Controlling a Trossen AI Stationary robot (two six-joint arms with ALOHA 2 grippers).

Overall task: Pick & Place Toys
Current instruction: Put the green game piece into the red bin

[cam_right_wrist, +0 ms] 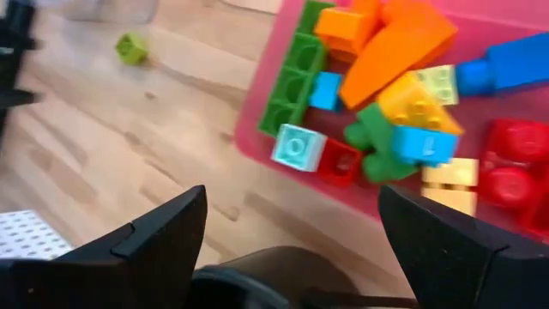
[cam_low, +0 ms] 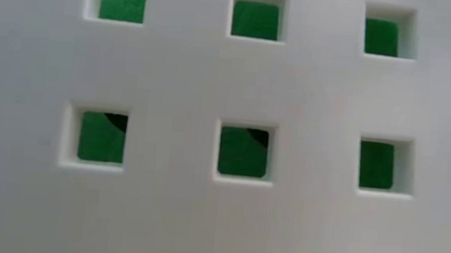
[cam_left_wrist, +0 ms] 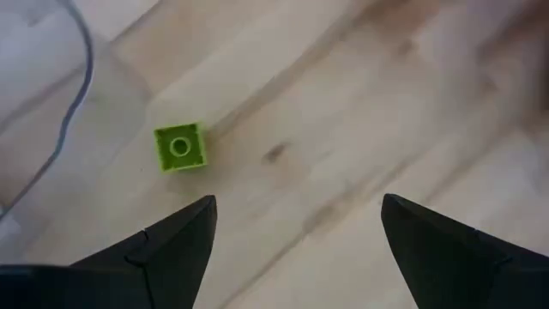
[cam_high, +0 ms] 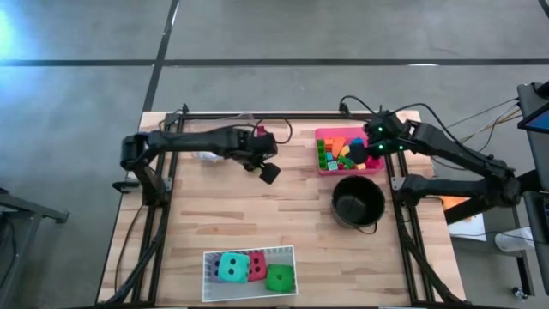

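Nearest the low camera, you face the perforated wall of the white tray [cam_low: 213,84], with green and a little red showing through its square holes. That tray sits at the table's [cam_high: 214,215] near edge, holding the teal die [cam_high: 230,268], the red die [cam_high: 256,266] and the green die [cam_high: 280,277]; no purple die shows.

Going left to right across the table: your left gripper [cam_high: 268,170] hangs over the far middle of the table, fingers spread and holding nothing. The relation that matters is here: in its wrist view a single lime-green block [cam_left_wrist: 180,148] lies hollow side up on the bare wood, ahead of the fingertips and off toward one finger rather than centred in the gap. The block looks square, so no long axis to line up with; you would need to shift sideways and forward before descending, I judge.

Next, the pink tray [cam_high: 324,168] near the far right corner is heaped with plastic blocks [cam_right_wrist: 395,94], and the black pot [cam_high: 358,202] stands just in front of it. Your right gripper [cam_high: 371,148] hovers over the tray's right edge, fingers also spread and empty. For the loose block the left arm is clearly nearer; the right arm is nearer the heap.
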